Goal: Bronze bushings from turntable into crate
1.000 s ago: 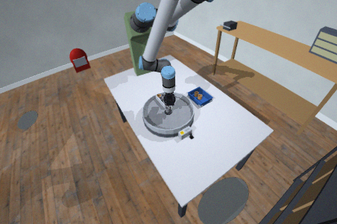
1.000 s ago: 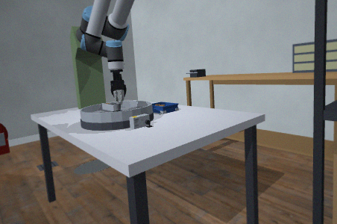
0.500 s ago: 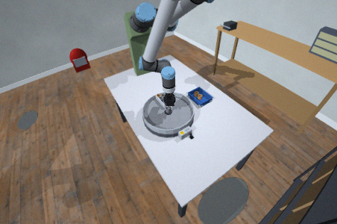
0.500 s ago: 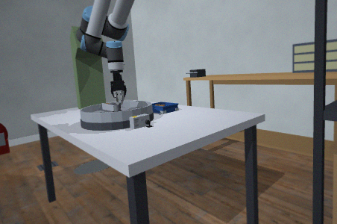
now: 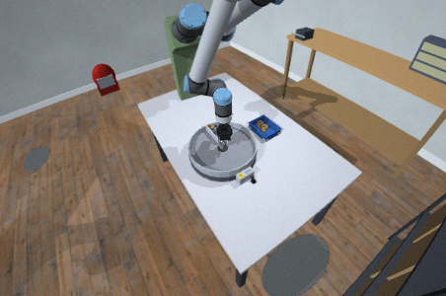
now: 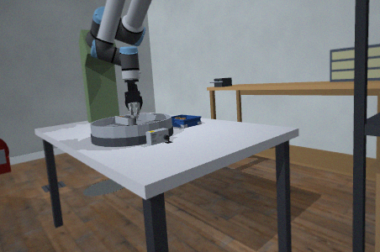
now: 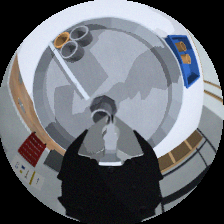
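My gripper (image 5: 223, 145) hangs over the middle of the round grey turntable (image 5: 223, 152), just above its floor. It also shows in the exterior view (image 6: 134, 111). In the wrist view the fingers (image 7: 106, 131) are shut on the wall of a grey steel bushing (image 7: 101, 117). At the turntable's far edge, beside a divider, sit one bronze bushing (image 7: 62, 39) and two steel bushings (image 7: 80, 34) (image 7: 70, 49). The blue crate (image 5: 264, 127) stands to the right of the turntable and holds bronze bushings (image 7: 184, 52).
A small grey control box (image 5: 244, 177) sits against the turntable's front rim. A wooden bench (image 5: 365, 59) with a dark box stands to the right of the white table. A green pedestal (image 5: 180, 54) carries the arm's base behind it.
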